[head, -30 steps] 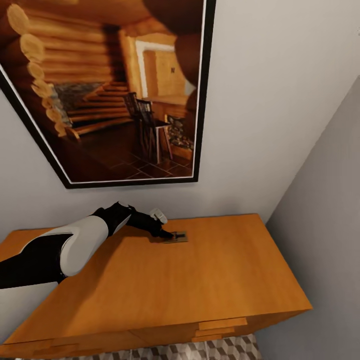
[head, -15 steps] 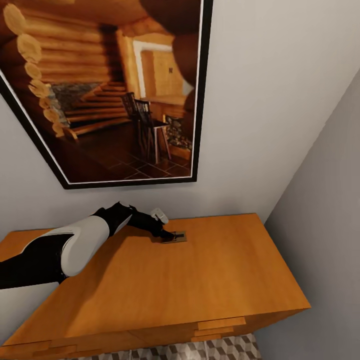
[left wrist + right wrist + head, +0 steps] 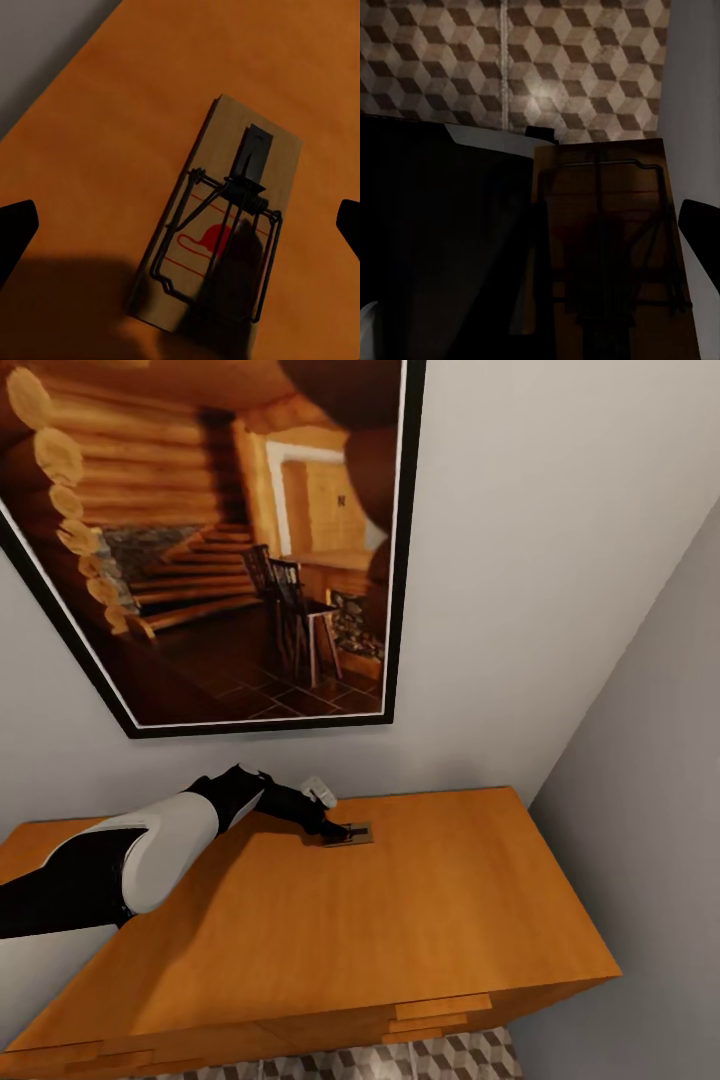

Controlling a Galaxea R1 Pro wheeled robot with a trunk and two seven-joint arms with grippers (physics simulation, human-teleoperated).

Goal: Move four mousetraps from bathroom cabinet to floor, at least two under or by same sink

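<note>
One mousetrap (image 3: 352, 833) lies flat on the orange-brown cabinet (image 3: 400, 920), near the back wall. My left gripper (image 3: 335, 827) reaches over it. In the left wrist view the mousetrap (image 3: 221, 225) shows its black spring bar and red bait patch, and my left gripper (image 3: 180, 229) stands open, with one black fingertip (image 3: 15, 232) at each side of the trap and well apart from it. In the right wrist view my right gripper (image 3: 611, 240) is shut on a second, shadowed mousetrap (image 3: 607, 225), held above the cube-patterned bathroom floor (image 3: 547, 67).
A large framed painting of a log cabin interior (image 3: 220, 540) hangs on the wall above the cabinet. A grey side wall (image 3: 650, 810) closes in on the cabinet's right end. A strip of cube-patterned floor (image 3: 430, 1055) shows below the drawer fronts.
The head view shifted very slightly a second ago. The left arm and the mousetrap on the cabinet have stayed where they were.
</note>
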